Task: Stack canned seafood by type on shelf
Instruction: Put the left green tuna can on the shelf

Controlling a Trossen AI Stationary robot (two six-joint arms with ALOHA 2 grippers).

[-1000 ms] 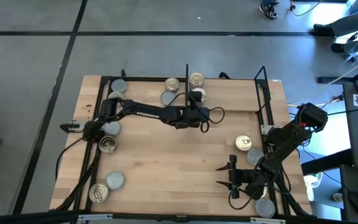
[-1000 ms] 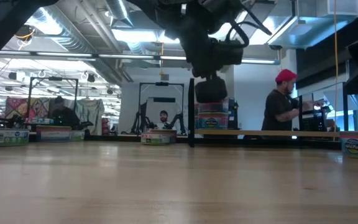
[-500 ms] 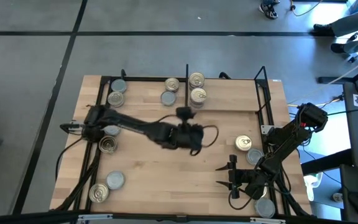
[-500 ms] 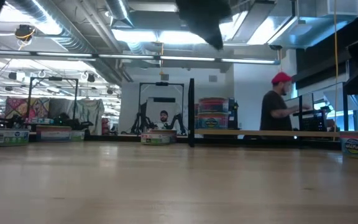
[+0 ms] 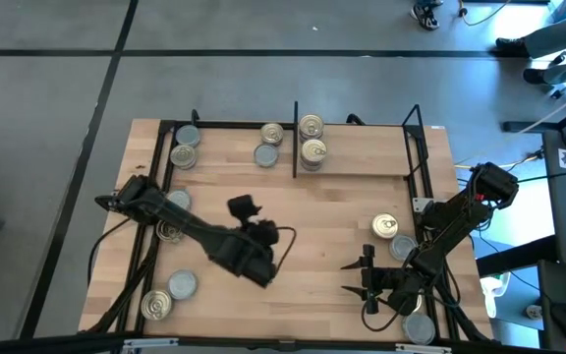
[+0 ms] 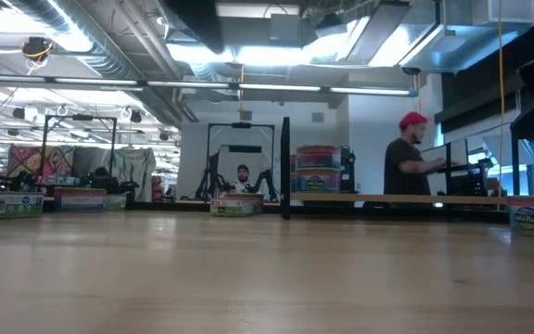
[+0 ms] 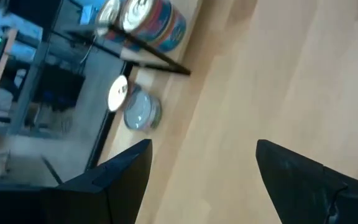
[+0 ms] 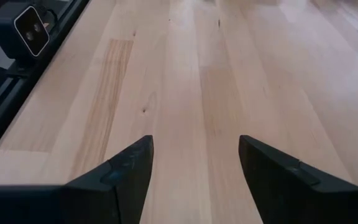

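Two loose tins [image 5: 168, 294] lying at near-left table corner; left gripper [image 5: 256, 272] is hovering mid-table, jaws wide, holding nothing; right gripper [image 5: 355, 278] idling near right edge, part-open, empty; shelf [image 5: 362, 157] far side.

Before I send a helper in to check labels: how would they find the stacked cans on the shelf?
Start at the shelf along the table's far edge and find its black upright divider. Just right of it stand two gold-lidded cans touching; these are the tops of the stacks in the right bay, and the low view shows them piled two high.
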